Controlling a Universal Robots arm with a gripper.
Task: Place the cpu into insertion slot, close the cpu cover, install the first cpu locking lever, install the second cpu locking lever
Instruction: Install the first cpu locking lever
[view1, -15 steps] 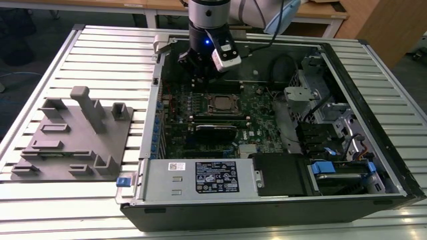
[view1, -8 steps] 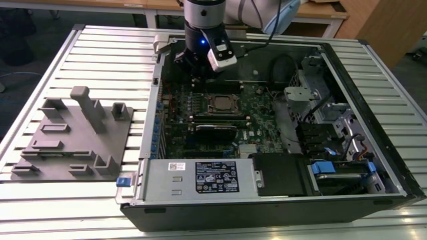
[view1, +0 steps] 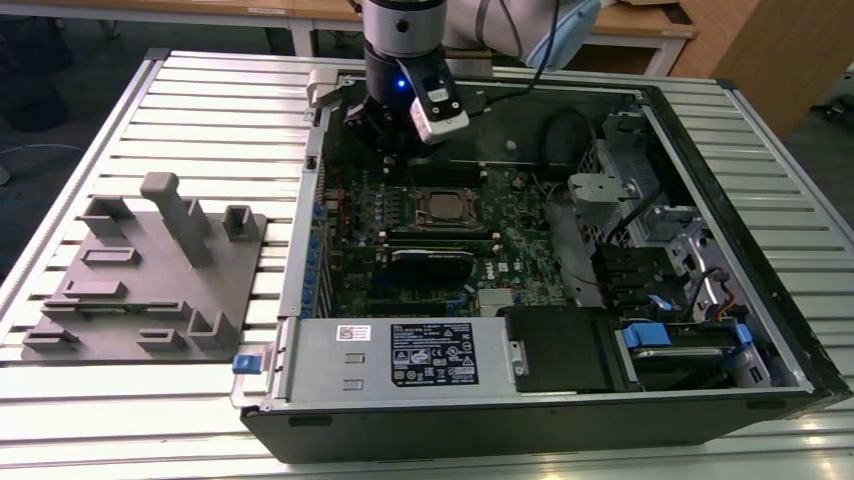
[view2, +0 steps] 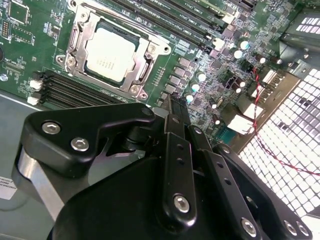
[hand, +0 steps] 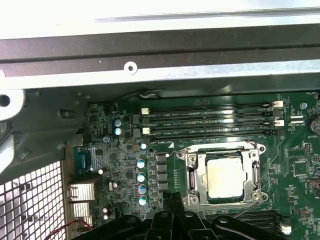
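The jaws of the gripper (view2: 176, 104) are pressed together with nothing between them. The second wrist view shows this most fully, with the black linkage and its screws spread across the foreground. In the first wrist view, the gripper's tips (hand: 172, 196) just rise into sight near the socket. The cpu (hand: 227, 177) lies flat in the insertion slot (hand: 260, 172), its dull silver top facing up. The cpu cover (hand: 201, 175) is folded down as a metal frame around it. The jaws touch neither, standing just beside the socket over the green motherboard (hand: 295, 150). The second wrist view adds a thin red wire (view2: 270, 135) running past a white perforated grille (view2: 295, 170). It also shows a bank of black memory slots (view2: 65, 91) between the socket and the gripper. The first wrist view shows a second bank of memory slots (hand: 210, 120) beyond the chip, a small finned heatsink (hand: 82, 192) and the grey case wall (hand: 160, 70). The exterior view alone takes in the arm (view1: 407, 30) reaching down into the open computer case (view1: 787, 330), which lies on a slatted metal worktop (view1: 200, 110). It also shows the socket and chip (view1: 447, 207) near the board's middle and a labelled power supply (view1: 387, 355) at the case's near edge. A grey moulded fixture (view1: 147, 270) sits on the exterior view's left, well apart from the gripper.
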